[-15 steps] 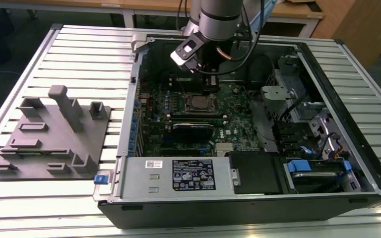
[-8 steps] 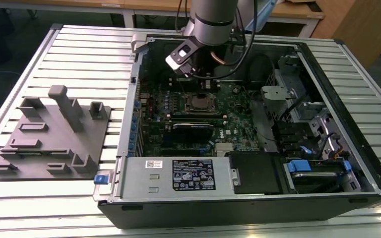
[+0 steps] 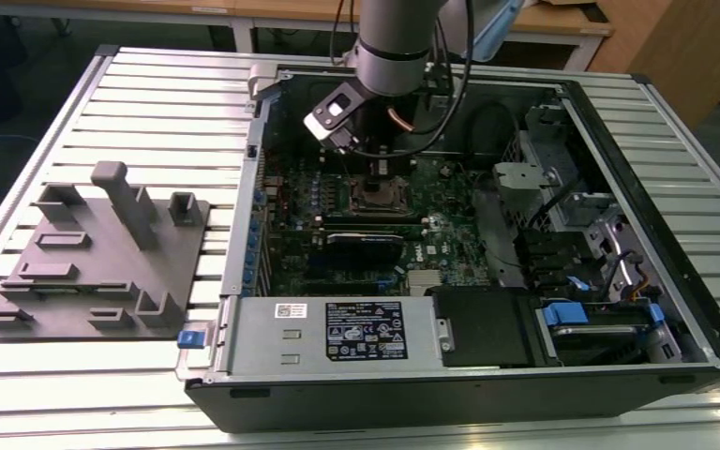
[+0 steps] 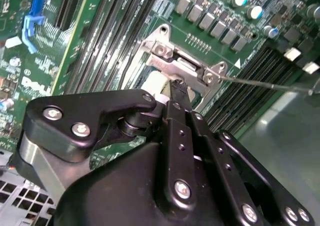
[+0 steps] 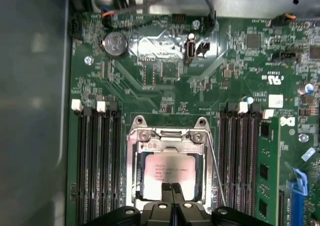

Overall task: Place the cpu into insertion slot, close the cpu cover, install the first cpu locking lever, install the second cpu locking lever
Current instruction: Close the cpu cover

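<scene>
The cpu (image 5: 170, 168) lies flat in the insertion slot (image 3: 379, 199), its silver-grey top facing up. The cpu cover (image 5: 167, 135), a silvery frame, lies down around it, and the chip shows through the cut-out. My gripper (image 5: 172, 188) stands right over the socket, its black fingers shut together with nothing between them, tips at the chip's edge. In the second wrist view the gripper (image 4: 178, 86) tips meet the cpu cover (image 4: 175, 61) near its hinge screws. A thin wire locking lever (image 5: 216, 168) runs along one side of the socket; the lever (image 4: 270, 81) sticks out over the memory slots.
The socket sits on a green motherboard (image 3: 335, 216) inside an open computer case (image 3: 660, 187). Long black memory slots (image 5: 97, 161) flank it on both sides. A power supply box (image 3: 335, 330) lies at the case's front. A grey fixture plate (image 3: 97, 253) stands at the exterior view's left.
</scene>
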You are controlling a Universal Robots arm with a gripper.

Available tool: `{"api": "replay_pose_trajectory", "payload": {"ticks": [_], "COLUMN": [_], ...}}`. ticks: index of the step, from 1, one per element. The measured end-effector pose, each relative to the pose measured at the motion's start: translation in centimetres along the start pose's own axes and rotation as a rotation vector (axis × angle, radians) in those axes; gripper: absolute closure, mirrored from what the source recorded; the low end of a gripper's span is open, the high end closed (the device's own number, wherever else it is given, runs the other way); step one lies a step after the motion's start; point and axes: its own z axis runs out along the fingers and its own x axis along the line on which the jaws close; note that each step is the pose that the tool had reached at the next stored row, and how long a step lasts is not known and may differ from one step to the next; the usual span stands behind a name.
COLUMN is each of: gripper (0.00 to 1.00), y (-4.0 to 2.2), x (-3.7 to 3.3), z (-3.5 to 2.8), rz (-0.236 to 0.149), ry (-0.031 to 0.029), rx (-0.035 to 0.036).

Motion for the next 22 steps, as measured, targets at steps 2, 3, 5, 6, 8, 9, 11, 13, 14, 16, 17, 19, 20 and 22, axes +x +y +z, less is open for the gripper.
{"api": "replay_pose_trajectory", "payload": {"ticks": [2, 3, 5, 6, 8, 9, 11, 13, 14, 16, 17, 19, 20, 22], "gripper": [0.90, 0.90, 0.90, 0.90, 0.90, 0.90, 0.90, 0.90, 0.90, 0.90, 0.90, 0.90, 0.90, 0.90], "y": [-0.23, -0.35, -0.61, -0.69, -0.85, -0.98, -1.18, -1.26, -1.27, -1.28, -1.29, -1.29, -1.28, -1.29], "x": [0.00, 0.00, 0.01, 0.01, 0.00, 0.01, 0.01, 0.01, 0.01, 0.01, 0.01, 0.03, 0.04, 0.04], "z": [0.11, 0.13, 0.19, 0.22, 0.26, 0.28, 0.32, 0.37, 0.42, 0.54, 0.62, 0.74, 0.79, 0.93], "rz": [-0.001, -0.004, -0.014, -0.021, -0.035, -0.036, -0.036, -0.036, -0.036, -0.036, -0.036, -0.037, -0.037, -0.037], "ry": [-0.0001, -0.0001, 0.0000, -0.0002, -0.0003, -0.0003, -0.0002, -0.0005, -0.0012, -0.0029, -0.0040, -0.0058, -0.0061, -0.0065], "rx": [0.0002, 0.0002, 0.0000, -0.0001, -0.0002, -0.0002, -0.0003, -0.0003, -0.0003, -0.0001, -0.0002, -0.0001, -0.0001, 0.0001]}}
